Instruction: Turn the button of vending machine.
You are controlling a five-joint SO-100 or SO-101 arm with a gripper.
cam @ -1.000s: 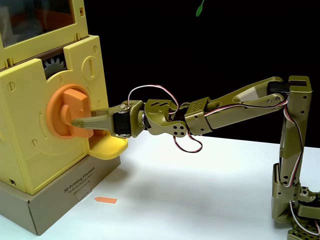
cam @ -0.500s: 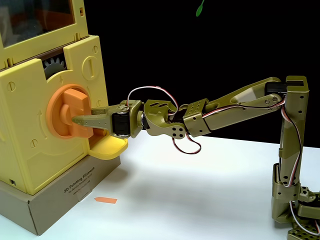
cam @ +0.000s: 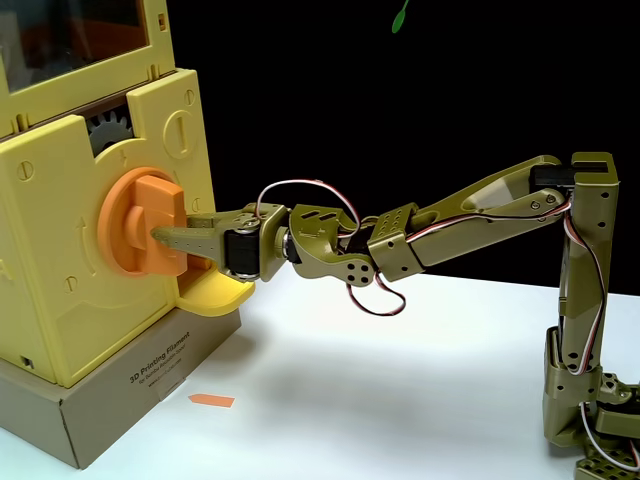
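Note:
The yellow vending machine (cam: 60,300) stands at the left of the fixed view on a cardboard base (cam: 120,400). Its orange button (cam: 125,215) faces right, with the thick bar standing almost upright. My olive-green gripper (cam: 158,238) reaches in from the right and is closed on the bar. One finger (cam: 190,238) lies along the bar's near side, and the other is hidden behind it. A grey gear (cam: 105,128) shows above the button, and the yellow tray (cam: 215,293) sits just under my wrist.
The arm's base (cam: 590,400) stands at the right edge of the white table. A small orange scrap (cam: 212,401) lies on the table in front of the cardboard base. The background is black, with a green leaf-like bit (cam: 401,15) at the top.
The button and its bar have shifted slightly right and turned a little with the gripper on them. The machine's front has swung a bit, and the arm's elbow has dropped slightly.

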